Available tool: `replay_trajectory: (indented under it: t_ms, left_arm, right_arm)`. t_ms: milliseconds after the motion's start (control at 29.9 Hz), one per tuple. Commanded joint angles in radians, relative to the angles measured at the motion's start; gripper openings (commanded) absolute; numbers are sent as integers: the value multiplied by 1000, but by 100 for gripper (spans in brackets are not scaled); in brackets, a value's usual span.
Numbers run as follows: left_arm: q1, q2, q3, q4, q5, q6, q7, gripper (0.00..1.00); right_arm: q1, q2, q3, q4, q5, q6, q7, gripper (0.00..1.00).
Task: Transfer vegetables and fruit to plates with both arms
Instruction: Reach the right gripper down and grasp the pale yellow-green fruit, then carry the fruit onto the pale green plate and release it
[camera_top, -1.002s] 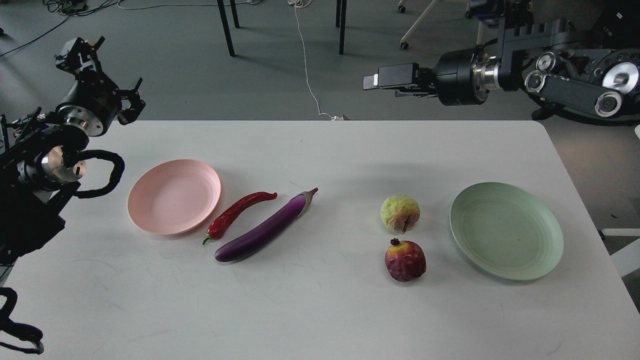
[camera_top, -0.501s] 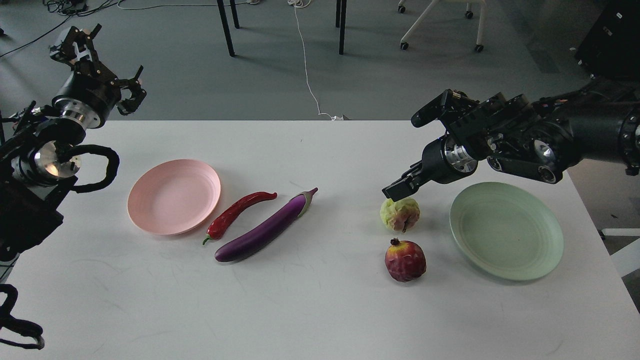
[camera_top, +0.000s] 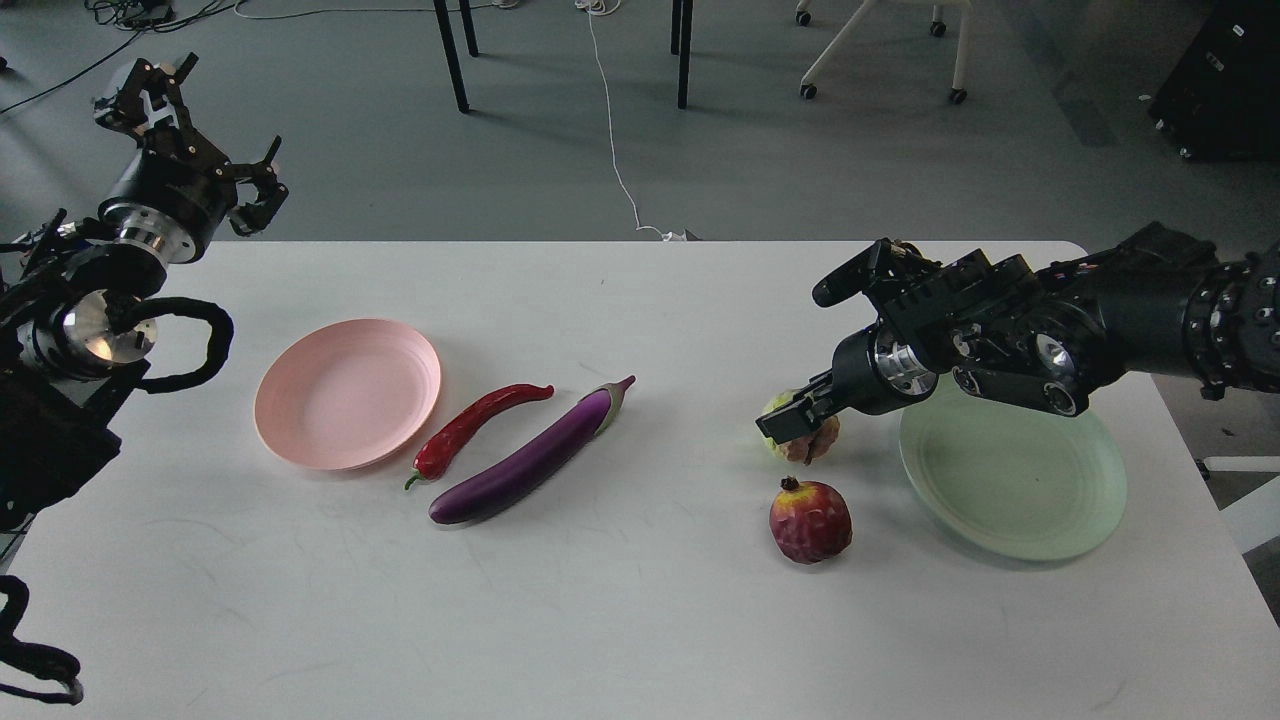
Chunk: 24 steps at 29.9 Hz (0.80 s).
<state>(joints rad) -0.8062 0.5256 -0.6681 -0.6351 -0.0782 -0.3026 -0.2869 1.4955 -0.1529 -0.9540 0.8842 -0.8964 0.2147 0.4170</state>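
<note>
**Right arm down on the yellow-green fruit, nothing on a plate yet**

The right gripper (camera_top: 790, 425) has its dark tip low over the yellow-green fruit (camera_top: 812, 440), covering most of it. The fingers merge into one black shape from here, so I cannot tell whether they are spread, closed, or already pinching the fruit. The step in hand looks like the pick of this fruit. The next move calls for a firm hold on a lumpy round body that could roll, then a short carry to the mint green plate (camera_top: 1010, 490) just beside it, part of which lies under the right arm.

The pomegranate (camera_top: 811, 520) sits on the white table (camera_top: 640, 620) close in front of that fruit, apart from it, and could be nudged if the fingers come in wide.

On the other side, the left gripper (camera_top: 205, 135) is raised beyond the table's far left corner, claws spread apart and holding nothing. The pink plate (camera_top: 348, 393) is bare. Just to its right lie the red chili pepper (camera_top: 475, 425) and the eggplant (camera_top: 535, 455), side by side and close together, neither touched.

Hard to make out: any contact between fingers and fruit, and the fruit's far side.
</note>
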Motion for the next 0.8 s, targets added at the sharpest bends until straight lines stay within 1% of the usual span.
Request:
replay_trajectory:
  t_ms: [0,33,67,134,200,301,434,535,635,768]
  left_arm:
    - [1,4,1,0,2,-9,0,98]
    - [1,5,1,0,0,-13,0,98]
    - [1,8,1,0,0,-16,0,98]
    - [1,10,1,0,0,-17,2,98]
    - [1,11,1,0,0,-17,2,98]
    - [2,25,1,0,0,-17,2,98]
    - [2,30,1,0,0,-17,2,98]
    - [1,30,1,0,0,-17,2,98]
    - [2,30,2,0,2,-20,3,98]
    - [2,30,2,0,2,-24,3,98]
  right_arm:
    - [-8,13,-5,-4,5,0,-4,70]
    - [-8,13,-6,-4,4,2,-9,64]
    - [-8,12,-6,-2,4,2,-15,61]
    - [6,4,-6,4,4,3,-18,57]
    - [28,-26,1,7,8,3,-17,57]
    - [107,-112,17,10,10,5,-12,57]
    - [146,-229,21,62,-7,6,-11,57]
    - [147,-318,18,114,-36,6,-11,57]
    - [134,-417,20,165,-129,-1,-12,57]
    - [79,-493,21,167,-187,-32,-12,57]
